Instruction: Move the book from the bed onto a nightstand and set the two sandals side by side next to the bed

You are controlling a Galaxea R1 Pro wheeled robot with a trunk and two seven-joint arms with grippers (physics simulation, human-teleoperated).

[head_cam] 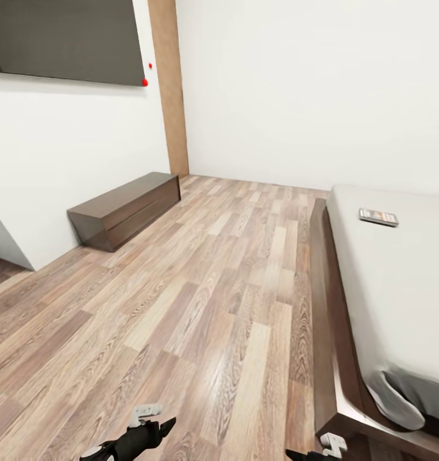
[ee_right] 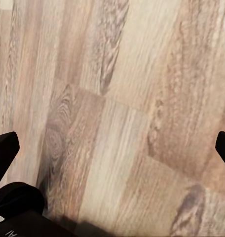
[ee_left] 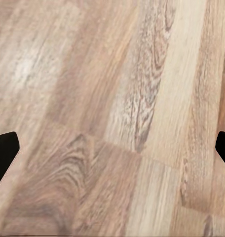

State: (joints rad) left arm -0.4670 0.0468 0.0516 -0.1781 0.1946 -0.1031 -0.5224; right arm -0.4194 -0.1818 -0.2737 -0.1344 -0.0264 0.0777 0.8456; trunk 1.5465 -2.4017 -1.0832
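Observation:
The book (head_cam: 378, 217) is a small thin paperback lying flat on the pale mattress of the bed (head_cam: 398, 282), towards its far end. The bed's dark wooden frame (head_cam: 322, 307) runs along the right of the head view. The sandals and the nightstand are out of view. My left gripper (head_cam: 150, 421) hangs low over the plank floor, far from the book; in the left wrist view it (ee_left: 112, 150) is open over bare planks. My right gripper (head_cam: 327, 446) sits near the bed frame's near corner and is open (ee_right: 112, 150) with nothing between its fingers.
A long low dark brown cabinet (head_cam: 126, 208) stands against the left wall under a dark wall screen (head_cam: 65, 38). A wooden post (head_cam: 171, 89) marks the far corner. Wood plank floor (head_cam: 213, 288) stretches between the cabinet and the bed.

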